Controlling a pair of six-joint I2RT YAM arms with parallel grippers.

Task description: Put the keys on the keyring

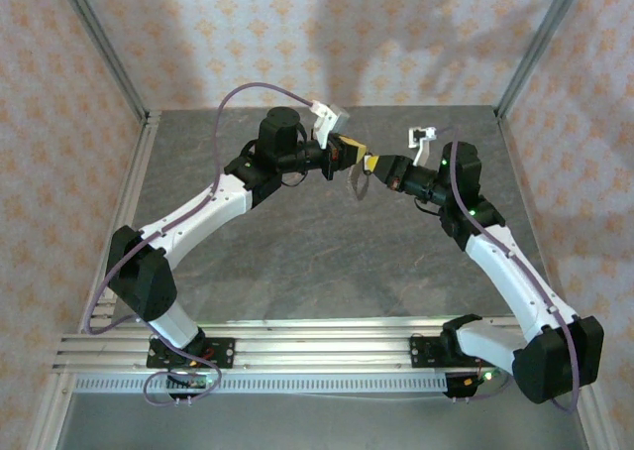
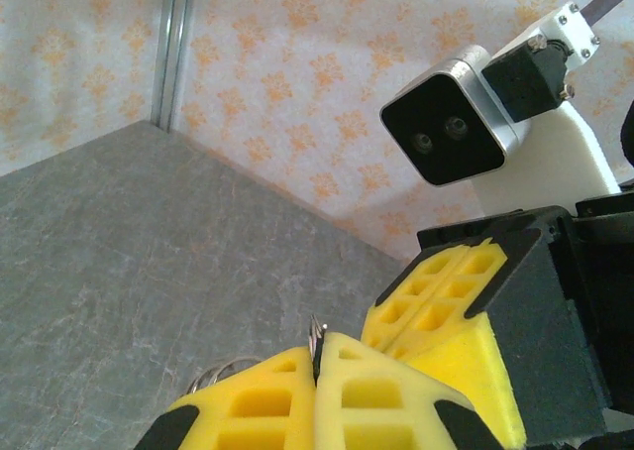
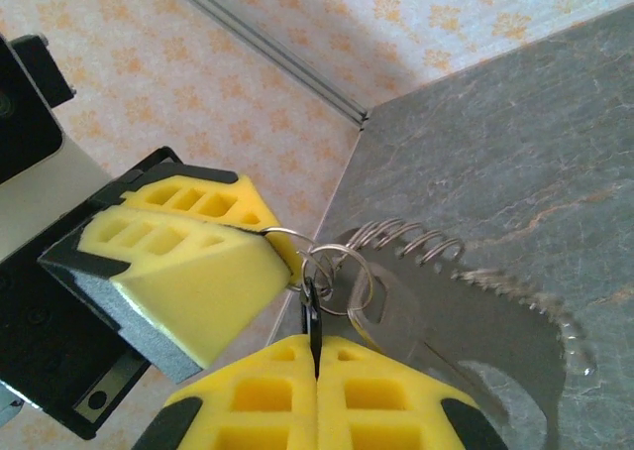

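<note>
Arms meet in the air over the back middle of the bench (image 1: 297,262), forming an arch. On the left arm (image 1: 198,212) the elbow juts out to the left near the front rail. Its white forearm runs back and to the right, so the left end effector (image 1: 353,155) points right. The right arm (image 1: 513,272) mirrors it, with the elbow low at the far right and the forearm running back and left. The right end effector (image 1: 380,168) points left. The two tips are almost touching, well above the surface.

On the left end effector the yellow fingers (image 2: 267,400) are pressed together, pinching the keyring (image 3: 335,270). It is a set of thin silvery wire loops that leave the seam at the fingertips. The right end effector's fingers (image 3: 386,400) are likewise pressed together, on a thin dark key (image 3: 311,316) seen edge on. The key lies right against the wire loops; whether it is threaded through them I cannot tell.

A coil of wire (image 3: 408,240) and a flat grey piece with a toothed edge (image 3: 475,341) hang off the loops. From above, the bundle dangles just below the two tips, clear of the bench.
</note>
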